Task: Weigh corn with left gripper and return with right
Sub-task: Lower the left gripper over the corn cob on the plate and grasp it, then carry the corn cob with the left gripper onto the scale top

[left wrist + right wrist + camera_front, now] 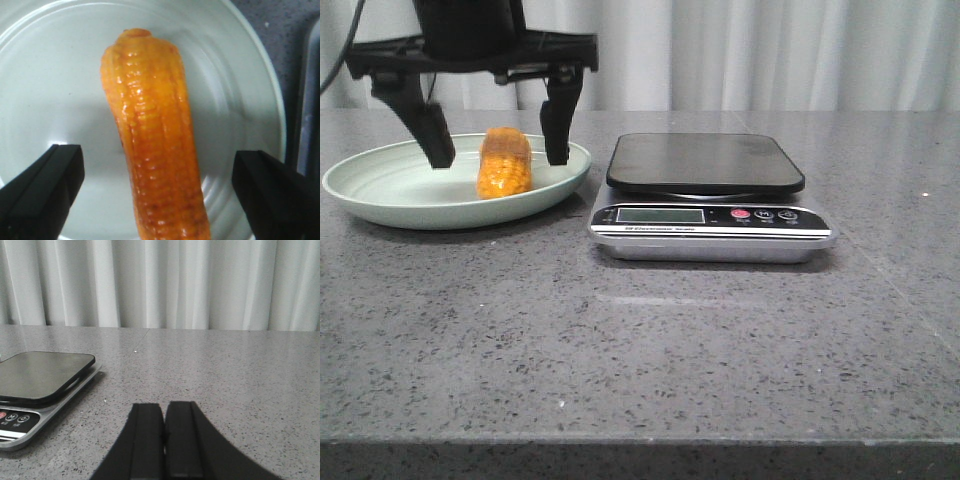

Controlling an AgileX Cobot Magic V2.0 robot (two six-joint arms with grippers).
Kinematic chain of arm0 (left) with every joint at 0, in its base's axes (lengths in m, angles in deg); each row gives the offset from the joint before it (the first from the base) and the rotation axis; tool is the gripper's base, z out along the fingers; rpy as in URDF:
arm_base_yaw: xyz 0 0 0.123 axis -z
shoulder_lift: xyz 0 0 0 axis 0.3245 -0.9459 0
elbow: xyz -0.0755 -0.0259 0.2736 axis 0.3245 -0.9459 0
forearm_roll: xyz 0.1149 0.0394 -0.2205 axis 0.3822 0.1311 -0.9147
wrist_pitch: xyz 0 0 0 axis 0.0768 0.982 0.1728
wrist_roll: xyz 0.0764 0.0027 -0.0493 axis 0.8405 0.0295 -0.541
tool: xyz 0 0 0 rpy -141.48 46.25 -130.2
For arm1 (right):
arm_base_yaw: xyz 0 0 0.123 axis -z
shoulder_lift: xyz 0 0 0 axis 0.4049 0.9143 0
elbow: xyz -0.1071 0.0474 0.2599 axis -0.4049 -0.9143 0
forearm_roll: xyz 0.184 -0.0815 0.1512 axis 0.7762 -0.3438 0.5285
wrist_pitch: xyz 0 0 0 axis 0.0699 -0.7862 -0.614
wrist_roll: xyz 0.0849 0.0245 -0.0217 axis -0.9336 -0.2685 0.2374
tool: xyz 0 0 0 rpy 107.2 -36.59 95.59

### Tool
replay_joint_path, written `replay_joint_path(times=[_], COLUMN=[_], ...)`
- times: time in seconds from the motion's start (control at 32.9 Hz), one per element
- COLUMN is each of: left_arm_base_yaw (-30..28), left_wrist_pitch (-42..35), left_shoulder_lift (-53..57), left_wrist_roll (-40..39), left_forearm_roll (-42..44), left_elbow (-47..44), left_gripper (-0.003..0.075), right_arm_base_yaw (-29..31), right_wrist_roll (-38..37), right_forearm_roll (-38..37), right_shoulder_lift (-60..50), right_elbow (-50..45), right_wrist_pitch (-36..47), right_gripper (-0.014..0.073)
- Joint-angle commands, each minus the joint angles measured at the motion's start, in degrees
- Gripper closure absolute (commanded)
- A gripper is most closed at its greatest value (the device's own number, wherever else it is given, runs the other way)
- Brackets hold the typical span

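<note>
Nearest you: bare grey speckled table (650, 350), nothing resting on its front strip.

Item 1, far left: pale green plate (380, 195), sitting on the table. On it lies the corn (504, 163), a stubby orange-yellow cob, on its side, roughly in the plate's middle.

Item 2, over the plate: left gripper (498, 150), spread wide, one finger on each side of the corn. In the left wrist view you see the cob (155, 150) running between the two black fingers (45, 190) with plate showing in the gaps on both sides, so nothing is gripped yet (the tips look low, near the plate's surface, though whether they touch it you cannot tell).

Item 3, centre: kitchen scale (710, 205), dark platform empty, display and buttons facing you. It stands just beside the plate, to the plate's right.

Item 4, right: right gripper (164, 440), not seen from the front; its own wrist view shows the fingers pressed together, holding nothing, parked above the table with the scale off to one side.

Progress, as you may judge it: very early. The corn is not lifted, not weighed, not returned. Left to do: close on the cob, carry it to the platform, release, then have the right arm bring it back to the plate.
</note>
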Motion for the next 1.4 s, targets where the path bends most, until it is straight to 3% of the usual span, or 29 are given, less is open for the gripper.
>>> replay_joint_path(times=[0.0, 0.09, 0.36, 0.85, 1.18, 1.24, 1.37], left_arm_base_yaw=[-0.5, -1.1, -1.3, 9.7, 12.2, 12.2, 12.2], left_wrist_pitch=[-1.4, -1.4, -1.3, -4.0, 7.9, 7.7, 7.5], left_shoulder_lift=[1.8, 1.0, 0.7, -4.7, -13.7, -14.0, -14.0], left_wrist_roll=[-1.0, -1.0, -0.4, 5.6, 9.4, 9.5, 9.5], left_forearm_roll=[-1.0, -1.0, -1.2, -2.5, -5.2, -5.9, -7.0], left_elbow=[1.9, 1.9, 3.6, 22.2, 32.1, 32.6, 32.7], left_gripper=[0.0100, 0.0198, 0.0603, 0.0587, 0.0580, 0.0559, 0.0400], right_arm_base_yaw=[0.0, 0.0, 0.0, 0.0, 0.0, 0.0, 0.0], right_wrist_roll=[0.2, 0.2, 0.2, 0.2, 0.2, 0.2, 0.2], right_forearm_roll=[-0.3, -0.3, -0.3, -0.3, -0.3, -0.3, -0.3], right_shoulder_lift=[-0.9, -0.9, -0.9, -0.9, -0.9, -0.9, -0.9], right_elbow=[0.4, 0.4, 0.4, 0.4, 0.4, 0.4, 0.4], right_wrist_pitch=[4.9, 4.9, 4.9, 4.9, 4.9, 4.9, 4.9], right_gripper=[0.0445, 0.0445, 0.0445, 0.0445, 0.0445, 0.0445, 0.0445])
